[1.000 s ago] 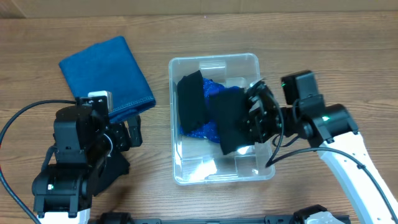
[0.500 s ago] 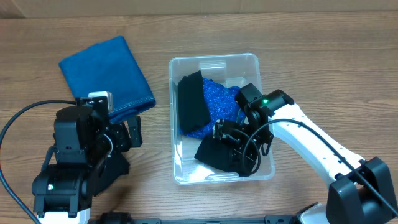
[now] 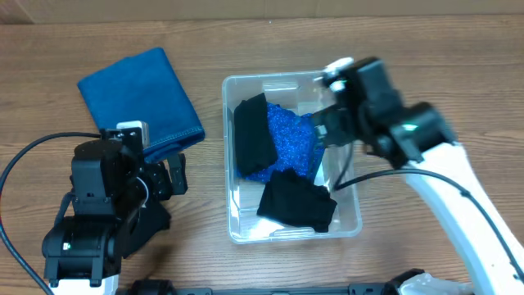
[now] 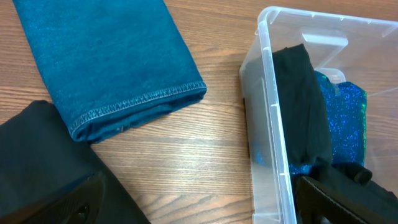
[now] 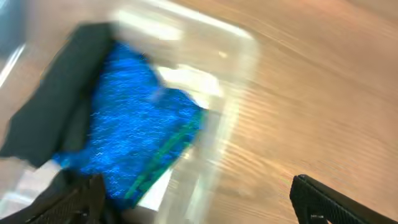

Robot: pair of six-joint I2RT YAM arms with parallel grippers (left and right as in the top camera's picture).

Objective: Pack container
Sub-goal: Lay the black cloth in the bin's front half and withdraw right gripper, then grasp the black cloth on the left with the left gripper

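Note:
The clear container (image 3: pixel 282 76) stands mid-table. Inside it, a black folded cloth (image 3: pixel 254 135) lies on the left, a sparkly blue cloth (image 3: pixel 291 139) in the middle, and a loose black cloth (image 3: pixel 296 201) at the near end. My right gripper (image 3: pixel 326 135) hovers open over the right rim, holding nothing. Its blurred wrist view looks down on the blue cloth (image 5: pixel 137 137) and the bin's rim (image 5: pixel 236 93), with the right gripper (image 5: pixel 199 208) spread wide. My left gripper (image 3: pixel 168 176) hovers open above the table left of the bin; in its wrist view the left gripper (image 4: pixel 199 208) spans bare wood beside the container (image 4: pixel 273 124).
A folded blue denim-like cloth (image 3: pixel 143 98) lies on the table at the far left, seen close up in the left wrist view as the blue cloth (image 4: pixel 106 62). A black cable (image 3: pixel 24 156) loops by the left arm. The wooden table's far edge runs along the top.
My right gripper has opened and let go of the black cloth, which now lies at the near end of the container. The right arm rose and drew back toward the far right rim. The left arm stayed still.

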